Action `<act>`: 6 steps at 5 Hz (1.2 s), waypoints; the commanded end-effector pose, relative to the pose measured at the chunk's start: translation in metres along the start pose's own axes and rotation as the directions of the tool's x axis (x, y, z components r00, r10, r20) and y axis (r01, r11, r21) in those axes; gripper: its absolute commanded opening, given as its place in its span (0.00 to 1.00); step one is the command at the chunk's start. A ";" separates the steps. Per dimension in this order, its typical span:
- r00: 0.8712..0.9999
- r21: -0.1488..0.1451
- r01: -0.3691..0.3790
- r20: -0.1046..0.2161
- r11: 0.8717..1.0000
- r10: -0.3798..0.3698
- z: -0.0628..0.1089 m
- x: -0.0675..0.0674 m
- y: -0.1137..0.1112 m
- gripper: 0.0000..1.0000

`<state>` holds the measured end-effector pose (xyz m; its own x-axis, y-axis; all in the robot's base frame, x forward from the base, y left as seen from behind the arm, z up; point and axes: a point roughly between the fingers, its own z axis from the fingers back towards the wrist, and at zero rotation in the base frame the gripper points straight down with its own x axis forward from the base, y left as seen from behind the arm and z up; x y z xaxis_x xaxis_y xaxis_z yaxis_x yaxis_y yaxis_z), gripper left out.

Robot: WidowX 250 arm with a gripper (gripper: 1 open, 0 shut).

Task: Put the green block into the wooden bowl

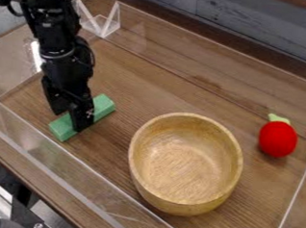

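The green block (pixel 96 109) lies flat on the wooden tabletop at the left, partly covered by my gripper. My black gripper (pixel 68 114) hangs straight down over the block's near half, its fingers open and straddling the bar close to the table. I cannot tell whether the fingers touch the block. The wooden bowl (pixel 185 162) stands to the right of the block, upright and empty, a short gap away.
A red strawberry-like toy (pixel 278 138) sits at the far right. Clear plastic walls (pixel 63 164) fence the work area along the front and sides. A dark table edge runs at the back.
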<state>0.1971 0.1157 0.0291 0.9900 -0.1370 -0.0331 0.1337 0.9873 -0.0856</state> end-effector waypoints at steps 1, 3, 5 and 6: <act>1.000 0.011 -0.014 0.023 1.000 0.014 0.000 0.006 0.003 1.00; 0.999 -0.008 -0.026 0.024 1.000 0.026 -0.001 0.010 -0.003 0.00; 0.999 -0.028 -0.039 0.031 0.999 0.039 0.011 0.012 -0.013 0.00; 0.998 -0.042 -0.051 0.035 0.998 0.053 0.017 0.015 -0.019 0.00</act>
<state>0.1993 0.0916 0.0329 0.9950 -0.0787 -0.0609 0.0680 0.9845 -0.1617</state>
